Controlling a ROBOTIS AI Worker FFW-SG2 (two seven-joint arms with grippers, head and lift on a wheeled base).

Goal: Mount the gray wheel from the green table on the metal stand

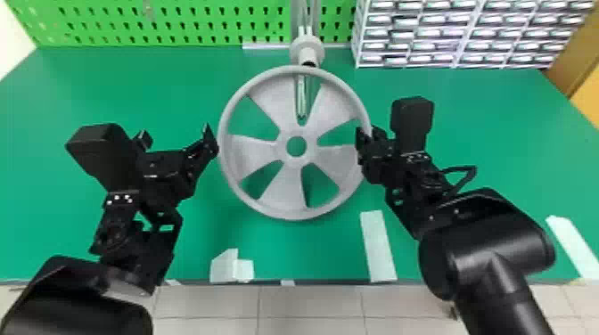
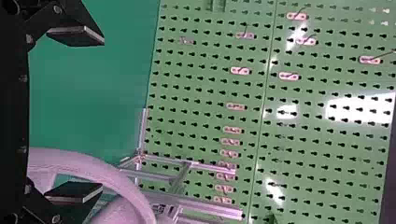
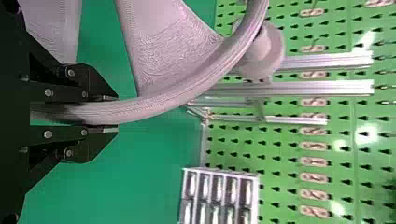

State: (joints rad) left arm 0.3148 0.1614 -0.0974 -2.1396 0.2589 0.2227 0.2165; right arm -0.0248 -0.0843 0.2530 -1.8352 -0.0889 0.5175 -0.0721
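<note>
At the left of the head view, your left tool [image 1: 175, 132] is spread, one finger near the gray wheel's [image 1: 283, 189] rim; you cannot tell whether it touches. At centre right, your right tool [image 3: 114, 113] is the holding one: the right wrist view shows you the rim clamped between its fingers. The wheel's center hole [image 1: 296, 146] sits mid-frame over the green counter [image 1: 133, 89]. Farther back, upper centre, the metal stand [image 3: 336, 87] carries a pale hub [image 1: 318, 46]; you likely need to bring the hole up-frame and line it up there.
</note>
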